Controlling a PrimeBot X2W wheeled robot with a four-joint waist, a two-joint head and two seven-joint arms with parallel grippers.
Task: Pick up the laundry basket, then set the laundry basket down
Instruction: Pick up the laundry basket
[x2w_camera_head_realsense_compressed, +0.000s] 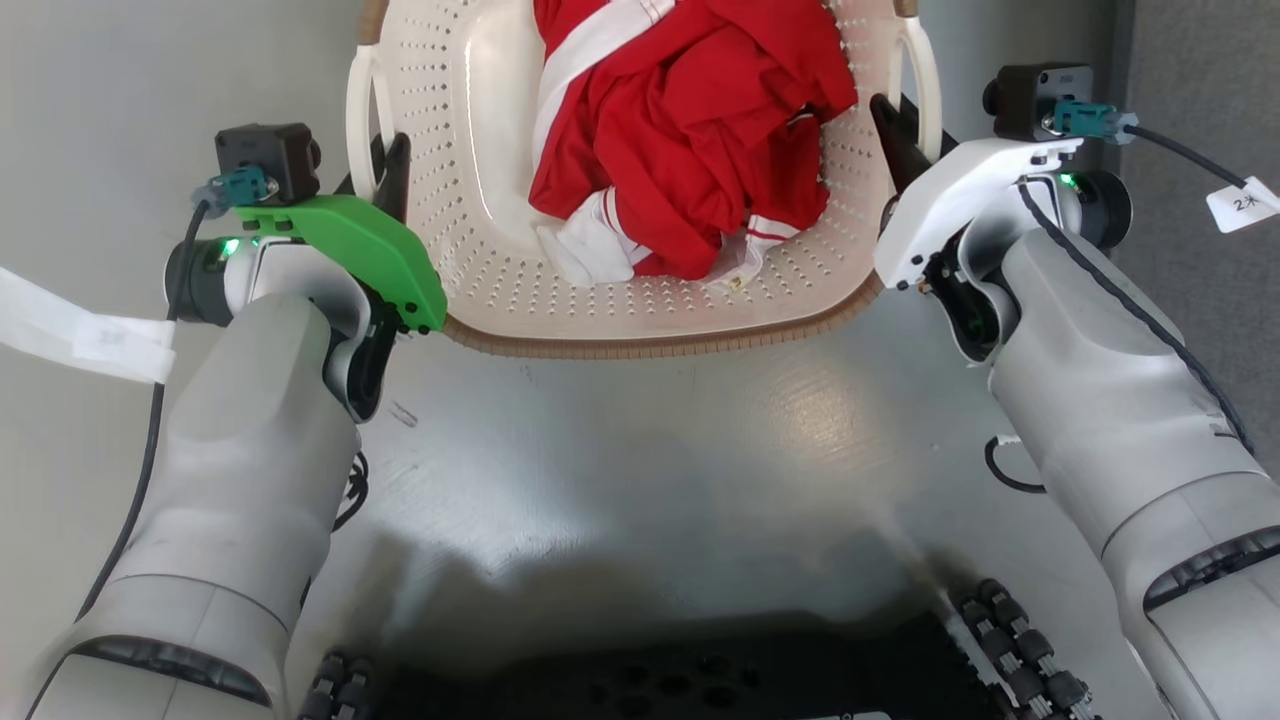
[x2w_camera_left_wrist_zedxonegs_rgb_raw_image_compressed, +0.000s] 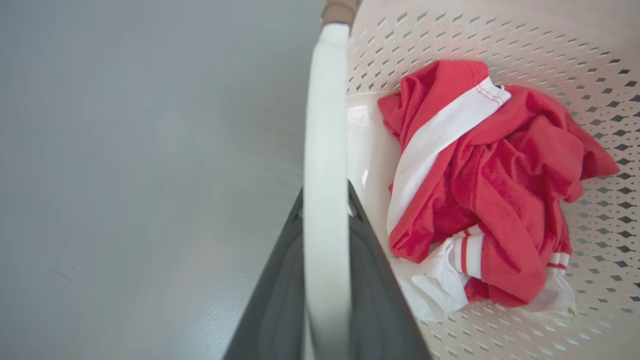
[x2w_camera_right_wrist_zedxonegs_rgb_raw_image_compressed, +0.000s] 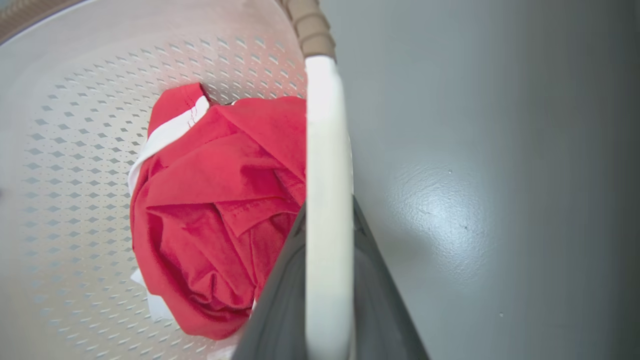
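Observation:
The laundry basket (x2w_camera_head_realsense_compressed: 640, 325), cream-white and perforated with a brown woven rim, sits at the top centre of the head view over grey floor. Red and white clothes (x2w_camera_head_realsense_compressed: 690, 130) lie bunched inside it. My left gripper (x2w_camera_head_realsense_compressed: 385, 175) is shut on the basket's left loop handle (x2w_camera_head_realsense_compressed: 358, 110). In the left wrist view the white handle (x2w_camera_left_wrist_zedxonegs_rgb_raw_image_compressed: 325, 150) runs between the two dark fingers (x2w_camera_left_wrist_zedxonegs_rgb_raw_image_compressed: 280, 280). My right gripper (x2w_camera_head_realsense_compressed: 893, 135) is shut on the right loop handle (x2w_camera_head_realsense_compressed: 925, 80), which likewise passes between its fingers (x2w_camera_right_wrist_zedxonegs_rgb_raw_image_compressed: 380, 280) as a white bar (x2w_camera_right_wrist_zedxonegs_rgb_raw_image_compressed: 325, 150). Whether the basket is off the floor I cannot tell.
My dark wheeled base (x2w_camera_head_realsense_compressed: 700, 680) fills the bottom of the head view, well short of the basket. Glossy grey floor (x2w_camera_head_realsense_compressed: 640, 450) lies between them and on both sides. A darker grey strip (x2w_camera_head_realsense_compressed: 1200, 60) runs along the far right.

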